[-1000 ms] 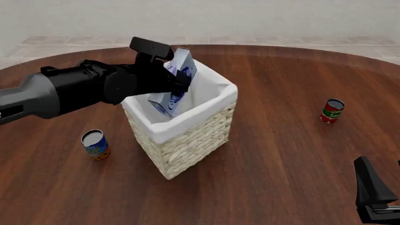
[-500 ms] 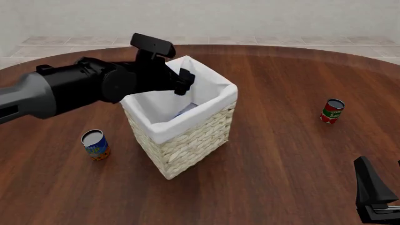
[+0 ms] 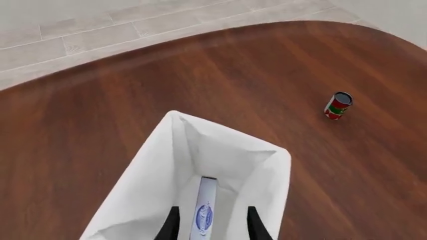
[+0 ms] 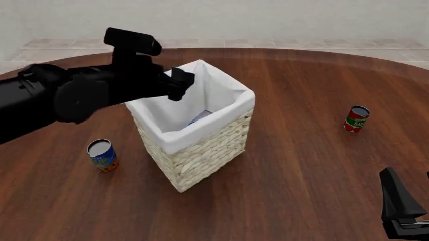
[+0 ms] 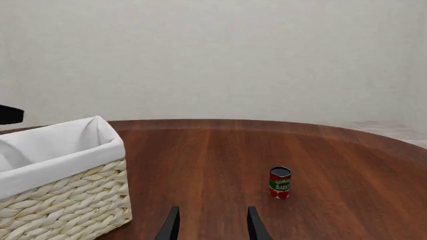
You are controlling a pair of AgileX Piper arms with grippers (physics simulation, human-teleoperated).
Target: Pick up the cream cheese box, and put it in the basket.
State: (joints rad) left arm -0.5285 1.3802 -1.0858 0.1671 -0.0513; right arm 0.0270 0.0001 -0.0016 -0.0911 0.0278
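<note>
The cream cheese box lies inside the basket, resting on edge against the white liner. In the front view only a corner of the cream cheese box shows, deep in the basket at the table's middle. My left gripper hovers over the basket's back-left rim, open and holding nothing. In the left wrist view the left gripper looks at a slant into the basket. My right gripper rests low at the front right, open and empty, far from the basket. The right gripper also shows in its own wrist view.
A blue and orange can stands on the table left of the basket, under my left arm. A red tomato can stands at the right, also seen as the red can and the red can. The round wooden table's edge curves behind.
The box left my left gripper and dropped into the basket. Since then the left arm has drawn back to the left and a little upward. The right arm stayed still.
</note>
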